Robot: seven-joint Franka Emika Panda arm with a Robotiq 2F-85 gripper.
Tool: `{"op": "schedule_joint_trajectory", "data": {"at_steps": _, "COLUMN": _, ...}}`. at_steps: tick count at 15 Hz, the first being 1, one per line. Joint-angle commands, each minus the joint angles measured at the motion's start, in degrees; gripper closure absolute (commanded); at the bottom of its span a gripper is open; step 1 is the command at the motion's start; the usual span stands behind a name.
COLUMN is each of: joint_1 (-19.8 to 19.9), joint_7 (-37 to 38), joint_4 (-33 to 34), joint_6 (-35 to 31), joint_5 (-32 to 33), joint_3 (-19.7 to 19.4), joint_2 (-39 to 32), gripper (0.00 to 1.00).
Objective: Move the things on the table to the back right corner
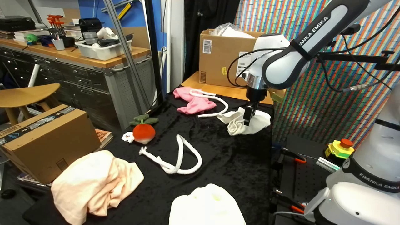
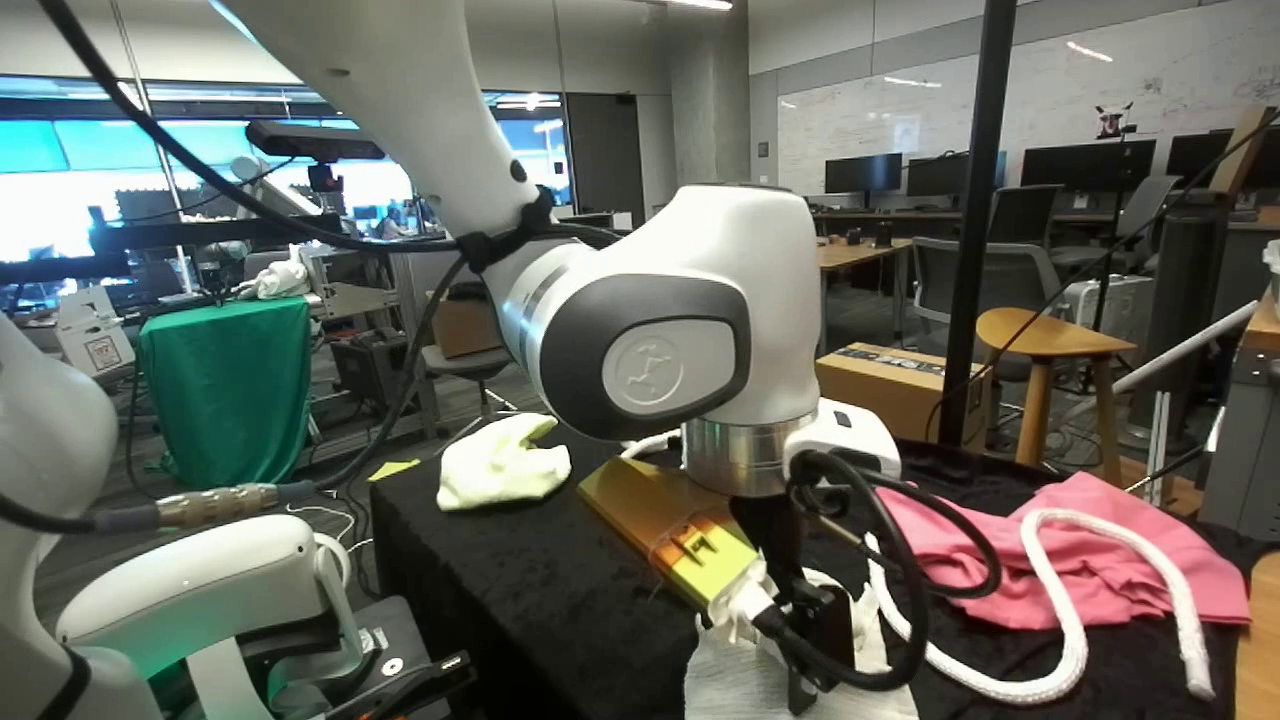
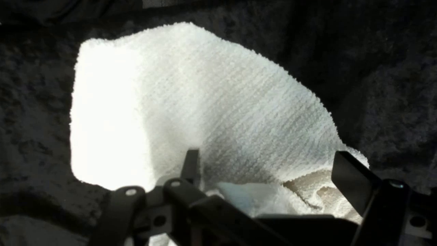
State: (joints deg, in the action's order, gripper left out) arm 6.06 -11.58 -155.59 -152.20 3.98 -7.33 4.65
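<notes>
Black worktop [image 1: 237, 162]: we judge the step in hand to be taking up or setting down the back white cloth [image 1: 257, 123]; which, we cannot tell, since "back right" turns on where one stands. If its spot is the goal, the next move calls for a straight rise with the jaws wide, then going for the next thing; if not, for closing on a fold and lifting.
Peach cloth [image 1: 93, 184]: heaped at front left in an exterior view, its loose flap pointing right; we see no firm long axis.
Front white cloth [image 1: 206, 206]: cut off at that view's lower edge, so its axis we leave open.
Pink cloth [image 1: 198, 105]: towards the back left, long axis slanting from far left to near right.
Back white cloth: at the back right in that view, long axis crosswise, broad flap pointing right, bunched end to the near left.
End effector [image 3: 267, 159]: jaws spread wide over that cloth, none of it clasped; whether they touch it, we cannot make out.
Back rope [image 1: 210, 115]: partly over the pink cloth, near end pointing left.
Middle rope [image 1: 179, 171]: loosely looped, frayed end pointing left.
Red round object [image 1: 143, 132]: left side, leaves pointing back, pale tip forward.
</notes>
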Motion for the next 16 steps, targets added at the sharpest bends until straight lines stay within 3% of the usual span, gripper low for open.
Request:
{"op": "schedule_joint_trajectory", "data": {"at_steps": 1, "joint_1": -0.95, "joint_7": -12.26, "joint_4": 2.03, "joint_6": -1.57, "joint_5": -7.23, "joint_3": -1.04, "joint_2": -2.13, "gripper": 0.00}}
{"op": "schedule_joint_trajectory", "data": {"at_steps": 5, "joint_1": -0.53, "joint_7": -20.27, "joint_4": 3.23, "joint_6": -1.22, "joint_5": -11.38, "joint_3": -0.74, "joint_2": -3.17, "gripper": 0.00}}
{"op": "schedule_joint_trajectory", "data": {"at_steps": 9, "joint_1": -0.22, "joint_7": -22.85, "joint_4": 3.96, "joint_6": -1.21, "joint_5": -11.58, "joint_3": -0.34, "joint_2": -4.22, "gripper": 0.00}}
{"op": "schedule_joint_trajectory", "data": {"at_steps": 10, "joint_1": -0.15, "joint_7": -22.94, "joint_4": 4.08, "joint_6": -1.27, "joint_5": -11.14, "joint_3": -0.24, "joint_2": -4.49, "gripper": 0.05}}
{"op": "schedule_joint_trajectory", "data": {"at_steps": 12, "joint_1": -0.08, "joint_7": -23.26, "joint_4": 4.22, "joint_6": -1.21, "joint_5": -10.79, "joint_3": -0.05, "joint_2": -4.91, "gripper": 0.30}}
{"op": "schedule_joint_trajectory", "data": {"at_steps": 13, "joint_1": -0.05, "joint_7": -23.53, "joint_4": 4.29, "joint_6": -1.14, "joint_5": -10.80, "joint_3": 0.03, "joint_2": -5.09, "gripper": 0.31}}
{"op": "schedule_joint_trajectory", "data": {"at_steps": 16, "joint_1": 0.10, "joint_7": -23.48, "joint_4": 4.37, "joint_6": -1.05, "joint_5": -10.27, "joint_3": 0.21, "joint_2": -5.20, "gripper": 0.55}}
